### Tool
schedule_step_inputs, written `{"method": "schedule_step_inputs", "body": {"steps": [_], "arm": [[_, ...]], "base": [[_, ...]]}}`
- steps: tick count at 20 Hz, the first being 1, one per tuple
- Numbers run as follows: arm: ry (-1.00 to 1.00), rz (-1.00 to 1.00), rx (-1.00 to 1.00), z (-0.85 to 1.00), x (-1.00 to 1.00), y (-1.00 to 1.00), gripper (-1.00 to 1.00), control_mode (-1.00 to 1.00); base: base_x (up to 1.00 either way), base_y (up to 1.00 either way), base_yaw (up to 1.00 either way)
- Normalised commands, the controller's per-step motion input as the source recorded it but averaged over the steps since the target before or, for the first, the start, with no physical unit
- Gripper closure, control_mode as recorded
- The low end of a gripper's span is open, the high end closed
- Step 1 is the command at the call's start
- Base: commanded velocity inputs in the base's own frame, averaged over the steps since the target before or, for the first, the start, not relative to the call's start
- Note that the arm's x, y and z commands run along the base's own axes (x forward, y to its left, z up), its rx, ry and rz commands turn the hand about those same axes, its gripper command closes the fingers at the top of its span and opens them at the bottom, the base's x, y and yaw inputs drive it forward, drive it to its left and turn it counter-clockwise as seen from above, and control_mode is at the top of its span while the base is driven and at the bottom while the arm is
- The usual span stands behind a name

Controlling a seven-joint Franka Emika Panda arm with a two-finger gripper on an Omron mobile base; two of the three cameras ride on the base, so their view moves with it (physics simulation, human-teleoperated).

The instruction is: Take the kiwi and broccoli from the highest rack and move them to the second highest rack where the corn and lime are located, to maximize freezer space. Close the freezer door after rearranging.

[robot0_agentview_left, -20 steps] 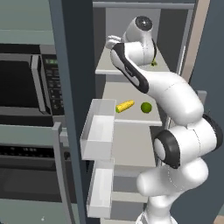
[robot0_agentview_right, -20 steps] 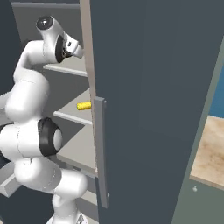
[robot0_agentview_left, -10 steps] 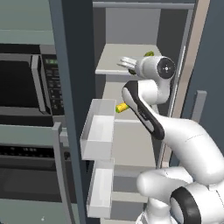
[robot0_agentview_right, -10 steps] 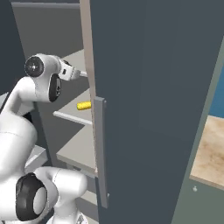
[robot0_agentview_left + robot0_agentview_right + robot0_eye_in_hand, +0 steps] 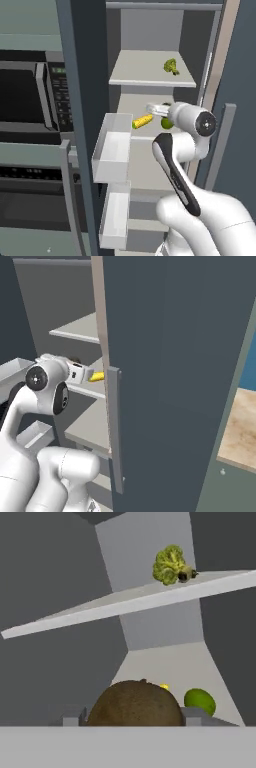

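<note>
In the hand view the brown kiwi (image 5: 135, 704) sits between my fingertips (image 5: 72, 718), with my gripper (image 5: 135, 718) shut on it. My gripper (image 5: 154, 108) hovers at the front of the second highest rack (image 5: 150, 132), just above the corn (image 5: 142, 121) and the lime (image 5: 165, 122). Past the kiwi, the lime (image 5: 200, 701) and a sliver of corn (image 5: 164, 686) lie on that rack. The broccoli (image 5: 171, 66) rests at the right of the highest rack (image 5: 145, 75), above and ahead of the hand (image 5: 171, 564). From the right, my gripper (image 5: 82, 374) is beside the corn (image 5: 97, 376).
The freezer door (image 5: 165, 356) stands open on the left with a long grey handle (image 5: 114, 426). White door bins (image 5: 112, 145) hang on the open panel at the left. A microwave (image 5: 30, 100) sits in the cabinet wall further left.
The arm has dropped from the highest rack down to the level of the second highest rack, carrying the kiwi. The broccoli, corn and lime have stayed put.
</note>
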Motion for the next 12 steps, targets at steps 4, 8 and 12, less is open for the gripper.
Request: {"method": "schedule_step_inputs", "body": {"steps": [4,8,12], "arm": [[0.54,0.0,-0.12,-0.4,0.18,-0.21,1.0,-1.0],[0.56,0.03,-0.01,-0.33,0.43,-0.14,1.0,-1.0],[0.14,0.06,-0.02,-0.57,0.41,-0.01,1.0,-1.0]], "base": [[0.0,0.0,0.0],[0.0,0.0,0.0],[0.0,0.0,0.0]]}}
